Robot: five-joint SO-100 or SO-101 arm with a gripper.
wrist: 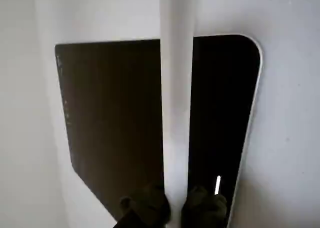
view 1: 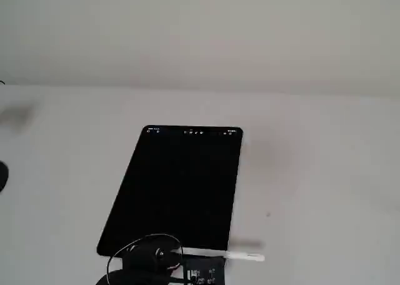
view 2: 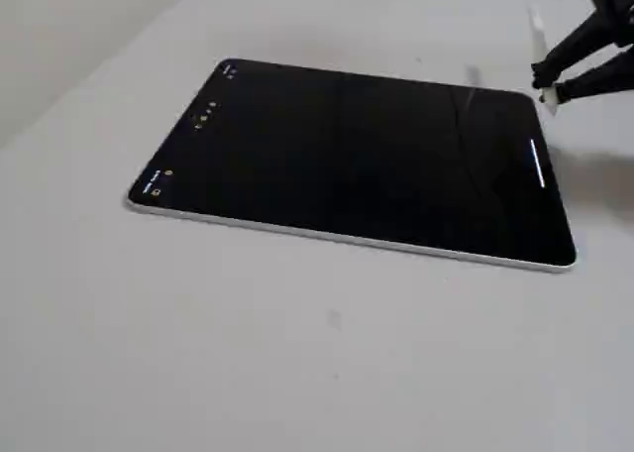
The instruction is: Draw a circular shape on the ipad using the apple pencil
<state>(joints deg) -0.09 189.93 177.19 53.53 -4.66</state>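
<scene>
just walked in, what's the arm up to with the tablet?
The gripper holds the apple pencil over the ipad, which lies flat on the white table. The screen is black, with no circle on it. The wrist view and a fixed view show one short white mark near an edge.

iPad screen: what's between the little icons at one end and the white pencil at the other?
Only bare black screen of the ipad, in both fixed views, plus one short white streak near the apple pencil.
</scene>
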